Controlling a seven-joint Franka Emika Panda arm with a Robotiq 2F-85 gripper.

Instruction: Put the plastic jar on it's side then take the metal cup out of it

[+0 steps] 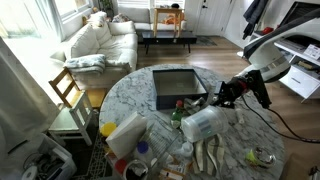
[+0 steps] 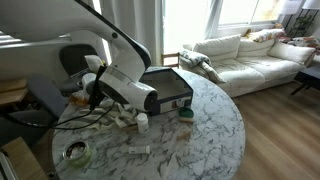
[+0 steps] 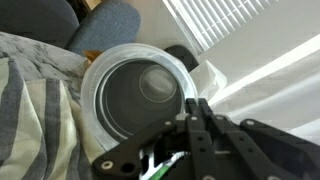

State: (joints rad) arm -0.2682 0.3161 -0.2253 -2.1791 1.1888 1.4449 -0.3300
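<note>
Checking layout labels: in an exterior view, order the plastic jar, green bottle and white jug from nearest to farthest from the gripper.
1. plastic jar, on its side, right at the gripper.
2. green bottle, just past the jar, mid-table.
3. white jug, near the table's opposite edge.

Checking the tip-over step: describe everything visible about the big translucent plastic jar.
The large whitish translucent plastic jar is a wide-mouthed cylinder tipped on its side over the round marble table, beside the dark rectangular tray. Its open mouth faces the hand, which is shut at the rim, apparently pinching the wall. The wrist view looks straight in at a dark interior with a paler round shape deep inside, likely the small round metal cup. Whether it rests on the table is unclear.
</note>
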